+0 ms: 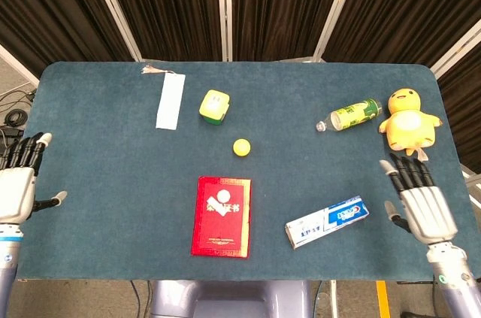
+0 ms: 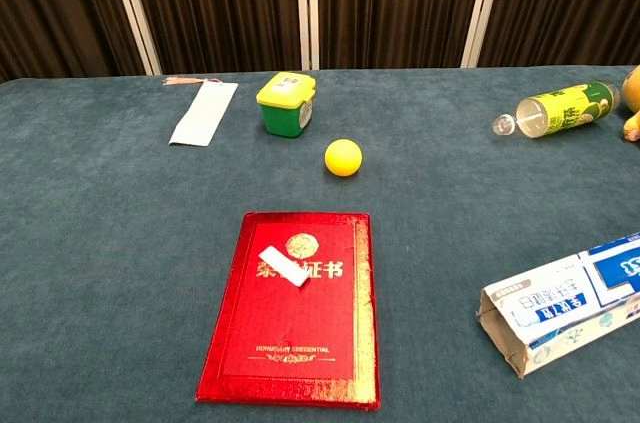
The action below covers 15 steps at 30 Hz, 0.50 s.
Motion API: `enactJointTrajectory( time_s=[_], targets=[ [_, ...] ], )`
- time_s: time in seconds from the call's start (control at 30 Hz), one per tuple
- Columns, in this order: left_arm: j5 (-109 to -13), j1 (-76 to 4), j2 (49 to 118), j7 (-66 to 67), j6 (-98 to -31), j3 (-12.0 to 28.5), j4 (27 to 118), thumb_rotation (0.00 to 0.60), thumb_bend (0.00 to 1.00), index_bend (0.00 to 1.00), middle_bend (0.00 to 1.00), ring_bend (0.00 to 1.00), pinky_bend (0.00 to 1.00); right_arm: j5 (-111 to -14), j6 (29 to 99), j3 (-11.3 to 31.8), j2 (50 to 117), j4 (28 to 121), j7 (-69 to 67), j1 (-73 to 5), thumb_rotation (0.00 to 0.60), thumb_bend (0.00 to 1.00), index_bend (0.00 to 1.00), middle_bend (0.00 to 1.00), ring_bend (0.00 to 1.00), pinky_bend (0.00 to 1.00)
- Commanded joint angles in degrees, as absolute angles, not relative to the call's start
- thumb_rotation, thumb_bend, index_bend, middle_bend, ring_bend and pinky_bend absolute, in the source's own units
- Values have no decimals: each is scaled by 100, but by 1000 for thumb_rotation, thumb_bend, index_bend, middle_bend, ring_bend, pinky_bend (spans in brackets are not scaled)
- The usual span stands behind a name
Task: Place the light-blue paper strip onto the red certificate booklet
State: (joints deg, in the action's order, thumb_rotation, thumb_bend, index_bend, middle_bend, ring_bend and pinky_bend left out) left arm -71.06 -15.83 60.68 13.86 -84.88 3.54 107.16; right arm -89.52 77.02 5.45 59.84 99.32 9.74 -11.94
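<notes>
The red certificate booklet (image 1: 221,222) (image 2: 295,333) lies flat near the table's front edge. A small pale paper strip (image 1: 220,201) (image 2: 284,267) rests slantwise on its upper cover, with nothing touching it. A longer light-blue paper strip with a tassel (image 1: 170,101) (image 2: 203,112) lies at the back left. My left hand (image 1: 16,183) hovers at the table's far left edge, fingers spread, holding nothing. My right hand (image 1: 421,201) is over the front right corner, fingers apart and empty. Neither hand shows in the chest view.
A green-and-yellow box (image 1: 214,106) and a yellow ball (image 1: 240,146) sit behind the booklet. A toothpaste box (image 1: 328,221) lies to its right. A green bottle (image 1: 352,115) and a yellow duck plush (image 1: 409,122) lie at the back right.
</notes>
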Motion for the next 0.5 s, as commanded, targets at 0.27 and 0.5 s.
enactJointTrajectory(
  time_s=[0.27, 0.5],
  targets=[
    [-7334, -1479, 5839, 992, -8337, 384, 10680, 600, 0, 0, 0, 0, 0, -8513, 5072, 973, 6313, 10587, 1840, -3133, 600, 851, 274, 0, 0, 0],
    [-7410, -1514, 5859, 909, -8150, 413, 10560, 600, 0, 0, 0, 0, 0, -7641, 3976, 1215, 7083, 10540, 2366, -4158, 600, 915, 325, 0, 0, 0]
  ],
)
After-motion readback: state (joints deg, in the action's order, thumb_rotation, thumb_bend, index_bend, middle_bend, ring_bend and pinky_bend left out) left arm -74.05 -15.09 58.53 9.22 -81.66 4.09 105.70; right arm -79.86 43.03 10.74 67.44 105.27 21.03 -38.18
